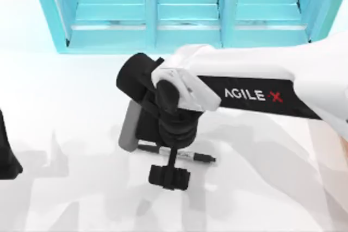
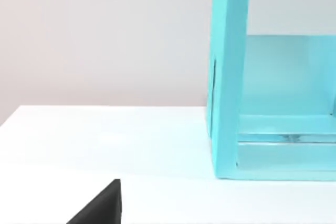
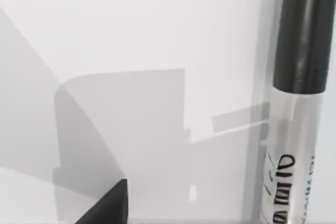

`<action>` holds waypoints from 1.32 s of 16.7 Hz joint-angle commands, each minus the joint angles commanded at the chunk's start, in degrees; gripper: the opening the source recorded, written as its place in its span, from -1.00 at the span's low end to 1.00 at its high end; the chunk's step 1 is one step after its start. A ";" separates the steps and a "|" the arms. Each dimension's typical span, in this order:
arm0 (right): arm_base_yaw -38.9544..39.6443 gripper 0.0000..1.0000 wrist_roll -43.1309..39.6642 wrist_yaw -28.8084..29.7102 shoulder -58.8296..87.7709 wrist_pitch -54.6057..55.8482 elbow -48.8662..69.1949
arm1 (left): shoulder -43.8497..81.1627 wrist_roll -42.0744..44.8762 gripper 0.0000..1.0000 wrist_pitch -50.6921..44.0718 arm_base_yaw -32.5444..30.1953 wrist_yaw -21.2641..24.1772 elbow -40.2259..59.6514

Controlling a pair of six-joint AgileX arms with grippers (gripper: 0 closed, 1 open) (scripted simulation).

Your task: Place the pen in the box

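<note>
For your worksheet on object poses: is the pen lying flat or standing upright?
Lying flat. The pen stretches along the table under the right end effector.

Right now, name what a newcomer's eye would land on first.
The right arm reaches in from the table's right, its tool low over the pen lying flat mid-table. Behind stands a big turquoise shelf unit at the far edge. The left arm sits at the left edge.

Glossy black pen [image 3: 304, 30] with satiny label; smooth matt white table [image 1: 65, 112].
</note>
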 joint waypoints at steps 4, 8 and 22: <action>0.00 0.10 0.00 0.00 0.00 0.00 0.00 | 0.00 0.00 1.00 0.00 0.00 0.00 0.00; 0.00 -0.51 0.00 0.00 0.00 0.00 0.00 | 0.00 0.00 1.00 0.00 0.00 0.00 0.00; 0.97 -1.00 2.55 -3.62 -4.72 -4.65 0.54 | 0.00 0.00 1.00 0.00 0.00 0.00 0.00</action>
